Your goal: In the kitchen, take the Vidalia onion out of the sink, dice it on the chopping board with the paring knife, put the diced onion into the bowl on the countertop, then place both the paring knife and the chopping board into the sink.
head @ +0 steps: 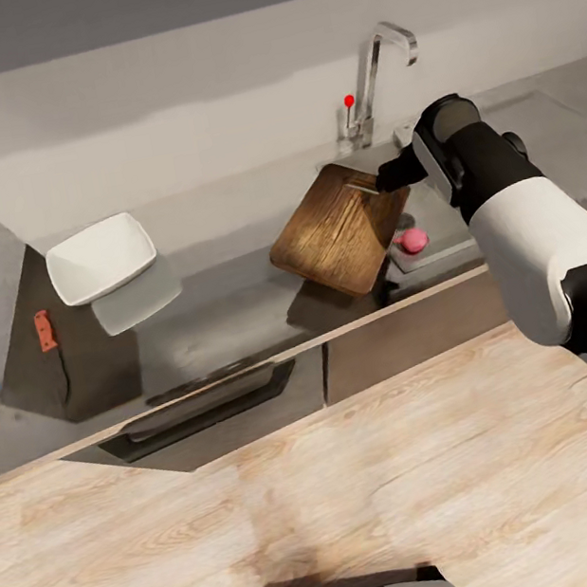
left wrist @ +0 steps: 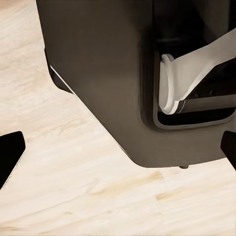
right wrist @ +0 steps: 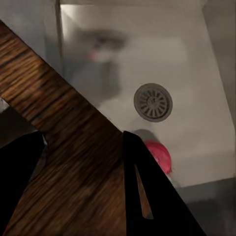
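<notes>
The countertop [head: 239,313] carries the sink [head: 534,131], and the chopping board [head: 340,227] is tilted over the basin's edge — clamped at its far end by the right gripper [head: 388,176]. Further along sit the bowl [head: 100,257] and paring knife [head: 45,330]. The Vidalia onion [head: 411,240] lies in the basin; the left gripper [left wrist: 118,147] hangs spread over the floor [left wrist: 73,196].

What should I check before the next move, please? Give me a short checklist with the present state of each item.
1. Right tool grips the chopping board: ok, one finger in the handle slot, the other over the outer edge.
2. Board flat on the countertop: not ok, tilted over the sink edge.
3. Vidalia onion out of the sink: not ok, beside the drain.
4. Paring knife reachable: cannot tell.
5. Bowl empty: ok.
</notes>
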